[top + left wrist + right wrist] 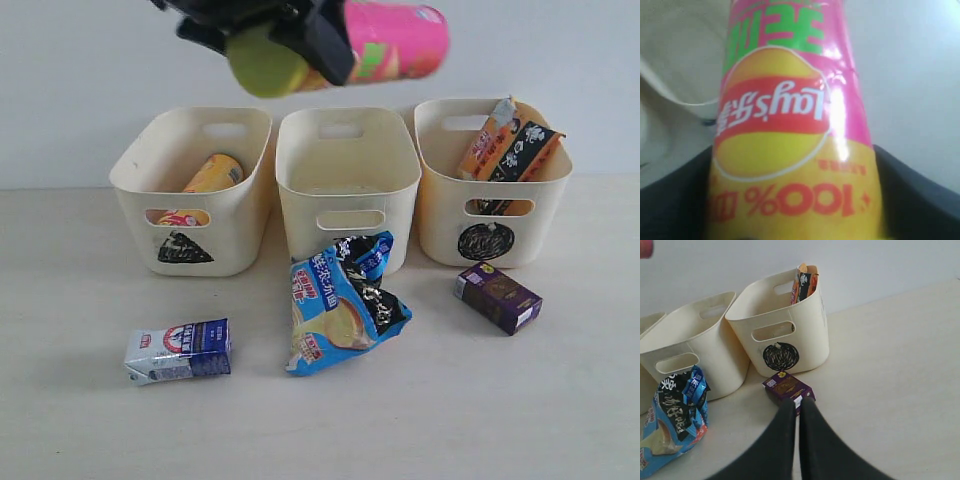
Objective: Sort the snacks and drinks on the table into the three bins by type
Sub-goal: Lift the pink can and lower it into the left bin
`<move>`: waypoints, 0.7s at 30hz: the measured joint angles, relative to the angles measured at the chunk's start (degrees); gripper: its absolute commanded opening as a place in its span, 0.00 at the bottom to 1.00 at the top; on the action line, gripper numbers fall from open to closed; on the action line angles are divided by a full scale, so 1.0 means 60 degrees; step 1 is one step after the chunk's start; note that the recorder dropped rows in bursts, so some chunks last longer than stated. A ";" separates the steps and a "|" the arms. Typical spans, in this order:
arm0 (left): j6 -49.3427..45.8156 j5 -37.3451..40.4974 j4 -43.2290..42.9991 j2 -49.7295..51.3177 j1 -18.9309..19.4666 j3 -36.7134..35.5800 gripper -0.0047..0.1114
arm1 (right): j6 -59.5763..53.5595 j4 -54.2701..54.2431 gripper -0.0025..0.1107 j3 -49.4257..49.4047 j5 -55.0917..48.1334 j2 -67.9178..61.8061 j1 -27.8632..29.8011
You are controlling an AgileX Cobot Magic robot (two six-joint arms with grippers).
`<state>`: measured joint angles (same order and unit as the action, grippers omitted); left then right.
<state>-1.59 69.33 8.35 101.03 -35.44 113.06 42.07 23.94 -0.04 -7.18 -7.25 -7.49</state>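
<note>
The left arm [212,14] enters at the exterior view's top centre, jaws clamping the pink chip cylinder [395,42]; right jaws pressed together.

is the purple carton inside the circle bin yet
No, the dark purple carton lies on the table just in front of the circle-marked bin.

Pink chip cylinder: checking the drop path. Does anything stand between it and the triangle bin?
Nothing visible does. The pink chip cylinder, held by the left gripper, hangs in open air higher than the triangle bin, which is open-topped, with only the yellow cylinder leaning inside.
</note>
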 measured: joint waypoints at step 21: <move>0.2576 -0.3120 -0.2827 0.1360 0.2956 -0.0233 0.08 | 0.0100 0.0000 0.02 0.0000 -0.0123 0.0000 0.0000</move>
<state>13.86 50.61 -8.61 109.19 -17.71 111.66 42.67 23.94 -0.04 -7.92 -7.25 -7.49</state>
